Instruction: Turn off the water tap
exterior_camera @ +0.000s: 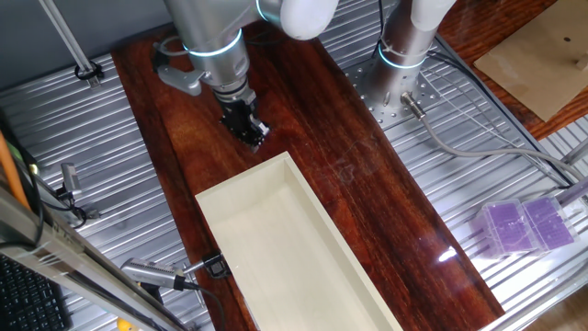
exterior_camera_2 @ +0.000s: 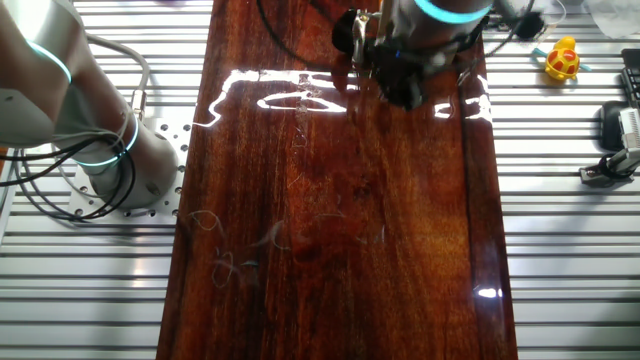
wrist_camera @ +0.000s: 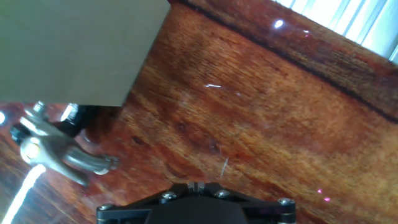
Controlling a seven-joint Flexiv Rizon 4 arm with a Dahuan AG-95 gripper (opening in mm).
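Observation:
The metal tap (exterior_camera: pixel 152 274) lies in the middle of the wooden board, held by a black C-clamp (exterior_camera: pixel 214 267) beside the cream tray. In the hand view the tap (wrist_camera: pixel 56 155) shows at the lower left, with the clamp (wrist_camera: pixel 76 118) behind it. My gripper (exterior_camera: pixel 250 131) hangs over the board just past the tray's far end, clear of the tap. Its fingertips (wrist_camera: pixel 198 185) are together with nothing between them. It also shows in the other fixed view (exterior_camera_2: pixel 400 88); the tap shows there in part.
A long cream tray (exterior_camera: pixel 241 188) fills the near half of the dark wooden board (exterior_camera: pixel 367 175). A second arm's base (exterior_camera: pixel 404 51) stands at the back right. A purple box (exterior_camera: pixel 524 225) lies on the right. A yellow toy (exterior_camera_2: pixel 562 62) sits off the board.

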